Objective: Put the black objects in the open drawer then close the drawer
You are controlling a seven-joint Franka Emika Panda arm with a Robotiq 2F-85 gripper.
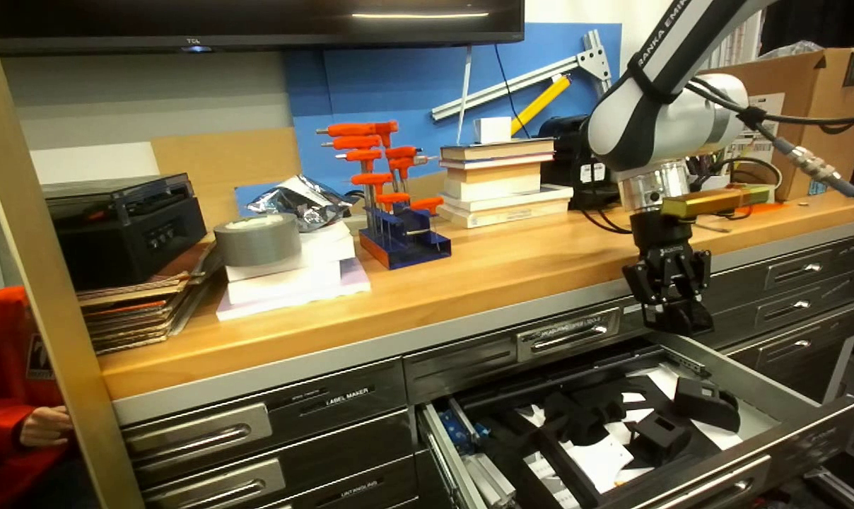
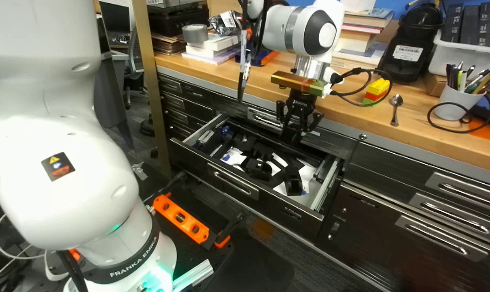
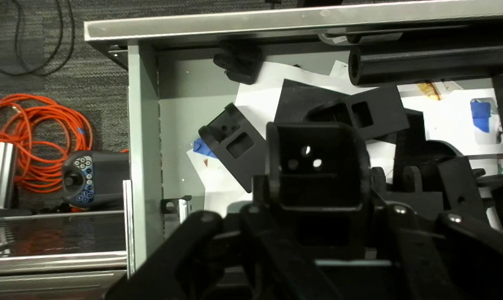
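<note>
- The gripper (image 1: 673,305) hangs right of centre in an exterior view, pointing down, clenched around a black piece (image 3: 318,162) with small round holes in it; that piece sits at the centre of the wrist view.
- The drawer (image 2: 273,205) stands pulled out in both exterior views, with the held piece over it.
- Inside the drawer, left of centre in the wrist view, a slotted black piece (image 3: 253,158) lies at a slant.
- Above centre there, a flat black piece (image 3: 387,110) with a rectangular window overlaps other dark parts.
- A small black piece (image 3: 241,62) lies near the top of the wrist view, and a black tube (image 3: 422,62) lies at the upper right.
- White paper (image 3: 260,100) is spread on the drawer's bottom.
- The wooden counter (image 1: 505,276) crosses the middle of an exterior view, bearing a roll of grey tape (image 1: 261,240) at left and orange-handled tools (image 1: 360,129) near the centre.
- At the upper right of an exterior view, a spoon (image 2: 396,109) lies between toy bricks (image 2: 377,92) and a white cup (image 2: 452,103) of pens.
- A coiled orange cable (image 3: 47,133) lies at the left of the wrist view.
</note>
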